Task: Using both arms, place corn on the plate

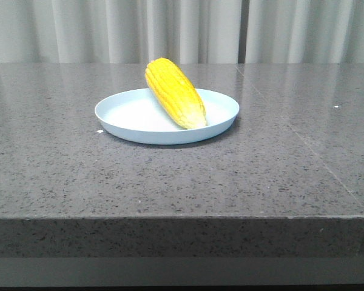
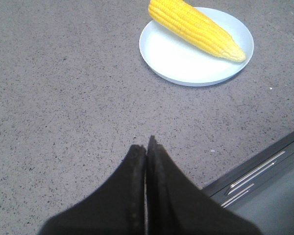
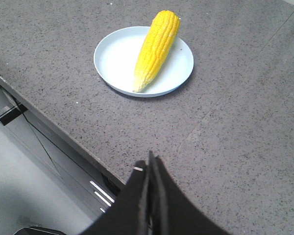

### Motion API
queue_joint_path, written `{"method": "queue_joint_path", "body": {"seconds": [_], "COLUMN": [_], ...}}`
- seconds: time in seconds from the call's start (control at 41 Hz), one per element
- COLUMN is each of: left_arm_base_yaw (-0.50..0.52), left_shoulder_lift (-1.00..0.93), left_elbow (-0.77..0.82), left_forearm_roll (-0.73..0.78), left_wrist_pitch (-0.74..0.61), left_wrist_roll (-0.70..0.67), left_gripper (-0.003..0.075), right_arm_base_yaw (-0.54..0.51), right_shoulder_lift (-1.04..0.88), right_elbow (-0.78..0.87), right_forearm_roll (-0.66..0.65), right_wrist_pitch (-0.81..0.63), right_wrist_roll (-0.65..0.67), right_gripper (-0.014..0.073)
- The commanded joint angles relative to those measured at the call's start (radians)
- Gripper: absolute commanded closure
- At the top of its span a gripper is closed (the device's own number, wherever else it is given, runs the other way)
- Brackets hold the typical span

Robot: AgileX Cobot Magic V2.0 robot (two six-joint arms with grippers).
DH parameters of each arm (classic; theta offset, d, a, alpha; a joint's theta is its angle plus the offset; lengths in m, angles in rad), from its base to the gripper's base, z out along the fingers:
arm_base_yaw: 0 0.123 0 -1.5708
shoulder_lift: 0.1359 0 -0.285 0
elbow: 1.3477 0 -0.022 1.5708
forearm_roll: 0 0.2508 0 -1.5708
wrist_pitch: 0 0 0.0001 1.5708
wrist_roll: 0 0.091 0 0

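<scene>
Lay across the plate (image 1: 127, 118): corn (image 1: 175, 92), thick end jutting over the far rim, paler tip resting inside near the front right rim. Sat on the speckled grey surface (image 1: 60, 163), toward its middle. Left hand (image 2: 146, 147) pressed together, empty, well apart from the plate. Right hand (image 3: 150, 164) likewise pressed together, empty, held back near the surface's front edge.

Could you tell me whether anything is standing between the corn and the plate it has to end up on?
Nothing visible does. The corn already lies across the plate, its paler tip near the front rim and its thick end over the back rim. The left gripper and right gripper are both shut and well away from it.
</scene>
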Motion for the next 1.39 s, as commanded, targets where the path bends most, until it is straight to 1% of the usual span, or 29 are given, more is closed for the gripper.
{"method": "queue_joint_path", "body": {"seconds": [0.0,0.537,0.635,0.708,0.806,0.904,1.001,1.148,1.27,1.368], "left_arm_base_yaw": [-0.004,-0.004,0.025,0.075,0.166,0.26,0.347,0.456,0.498,0.5], "left_shoulder_lift": [0.003,-0.011,-0.04,-0.072,-0.135,-0.231,-0.325,-0.447,-0.511,-0.527], "left_elbow": [-0.024,-0.016,0.008,0.049,0.129,0.251,0.374,0.502,0.568,0.632], "left_forearm_roll": [-0.002,-0.005,-0.007,0.025,0.008,-0.034,-0.083,-0.119,-0.119,-0.119], "left_wrist_pitch": [-0.064,-0.07,-0.072,-0.079,-0.171,-0.331,-0.46,-0.557,-0.588,-0.678], "left_wrist_roll": [-0.009,-0.009,-0.009,-0.009,-0.009,-0.009,-0.009,-0.009,-0.009,-0.009], "left_gripper": [0.0741,0.0741,0.0741,0.0741,0.0741,0.0741,0.0741,0.0741,0.0741,0.0741], "right_arm_base_yaw": [-0.003,-0.003,-0.003,-0.003,-0.003,-0.003,-0.003,-0.003,-0.003,-0.003], "right_shoulder_lift": [0.005,0.005,0.005,0.005,0.005,0.005,0.005,0.005,0.005,0.005], "right_elbow": [-0.022,-0.022,-0.022,-0.022,-0.022,-0.022,-0.022,-0.022,-0.022,-0.022], "right_forearm_roll": [0.004,0.004,0.004,0.004,0.004,0.004,0.004,0.004,0.004,0.004], "right_wrist_pitch": [-0.063,-0.063,-0.063,-0.063,-0.063,-0.063,-0.063,-0.063,-0.063,-0.063], "right_wrist_roll": [-0.003,-0.003,-0.003,-0.003,-0.003,-0.003,-0.003,-0.003,-0.003,-0.003], "right_gripper": [0.066,0.066,0.066,0.066,0.066,0.066,0.066,0.066,0.066,0.066]}}
